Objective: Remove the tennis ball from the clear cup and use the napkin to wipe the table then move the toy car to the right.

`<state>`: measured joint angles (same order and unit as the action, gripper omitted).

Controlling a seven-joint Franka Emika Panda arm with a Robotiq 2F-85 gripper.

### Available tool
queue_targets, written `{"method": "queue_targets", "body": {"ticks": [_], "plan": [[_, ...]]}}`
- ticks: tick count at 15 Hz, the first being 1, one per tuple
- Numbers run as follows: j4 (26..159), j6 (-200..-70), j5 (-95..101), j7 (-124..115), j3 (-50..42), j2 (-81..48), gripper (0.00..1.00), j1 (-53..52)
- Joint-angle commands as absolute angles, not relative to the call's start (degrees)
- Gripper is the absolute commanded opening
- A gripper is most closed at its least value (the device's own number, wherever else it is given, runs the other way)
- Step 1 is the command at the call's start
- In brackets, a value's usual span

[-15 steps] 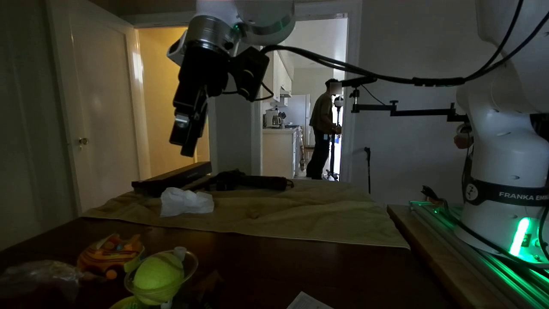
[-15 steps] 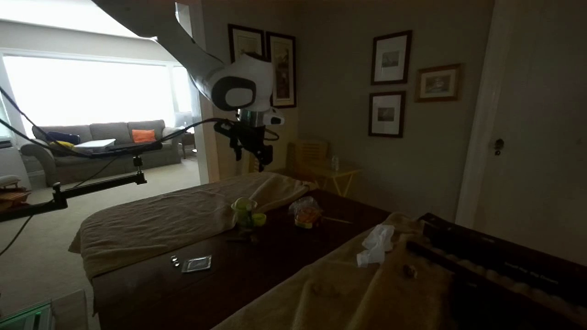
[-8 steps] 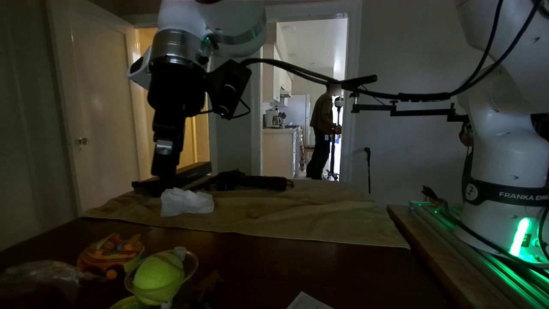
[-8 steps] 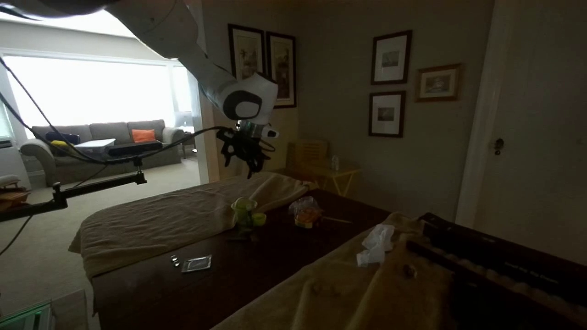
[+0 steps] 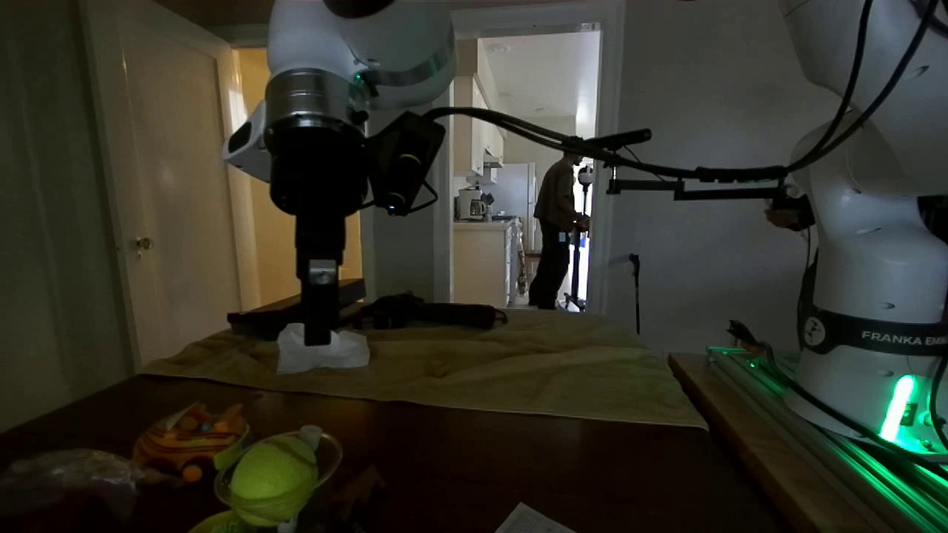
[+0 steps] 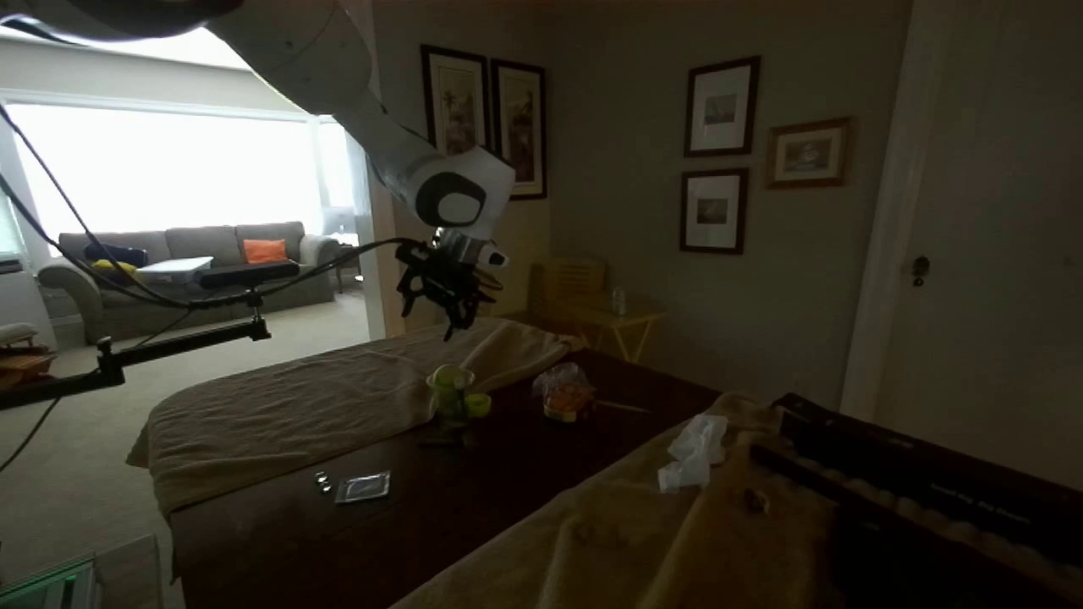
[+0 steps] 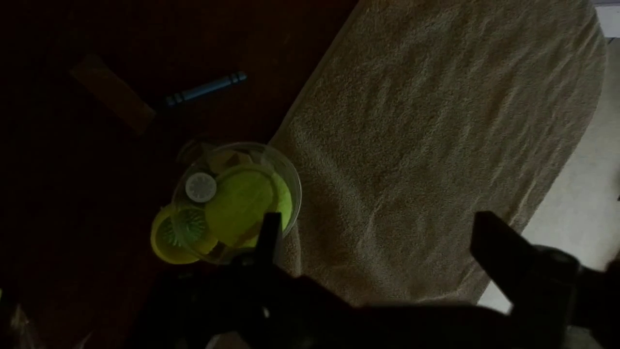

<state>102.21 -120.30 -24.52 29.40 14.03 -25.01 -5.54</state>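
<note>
The yellow-green tennis ball (image 5: 274, 477) sits in the clear cup (image 5: 331, 460) on the dark brown table (image 5: 518, 459). Ball (image 6: 451, 375) and cup also show in an exterior view, and the ball (image 7: 244, 201) lies inside the cup's rim (image 7: 297, 194) in the wrist view. My gripper (image 7: 378, 218) is open and empty, above the cup; one finger overlaps the ball in the wrist view, the other is over the beige cloth. It points down in an exterior view (image 5: 318, 340). The white napkin (image 5: 344, 354) lies crumpled on the far cloth. The orange toy car (image 5: 189, 442) stands beside the cup.
A small yellow-green cup (image 7: 167, 242) stands against the clear cup. A blue crayon (image 7: 206, 89) lies near it. A clear plastic bag (image 5: 67, 477) is by the car. Beige cloths (image 6: 321, 414) cover parts of the table. Long dark boxes (image 6: 931, 482) lie beyond the napkin.
The arm has come down, and my gripper has turned but is still tilted. It is lower over the cup. The ball, cup, napkin and car have not moved.
</note>
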Motion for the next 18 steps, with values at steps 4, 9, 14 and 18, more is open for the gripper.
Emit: {"method": "queue_targets", "body": {"ticks": [4,9,14,18], "plan": [[103.56,-118.29,-16.18,19.75,11.25,-22.7,1.0,-7.17],[99.7,-110.36,-3.34,7.05,8.53,-24.64,1.0,-10.51],[90.67,-106.7,6.34,1.63,8.28,-30.75,1.0,-14.88],[84.26,-108.15,8.37,-0.4,8.32,-35.75,1.0,-17.23]]}}
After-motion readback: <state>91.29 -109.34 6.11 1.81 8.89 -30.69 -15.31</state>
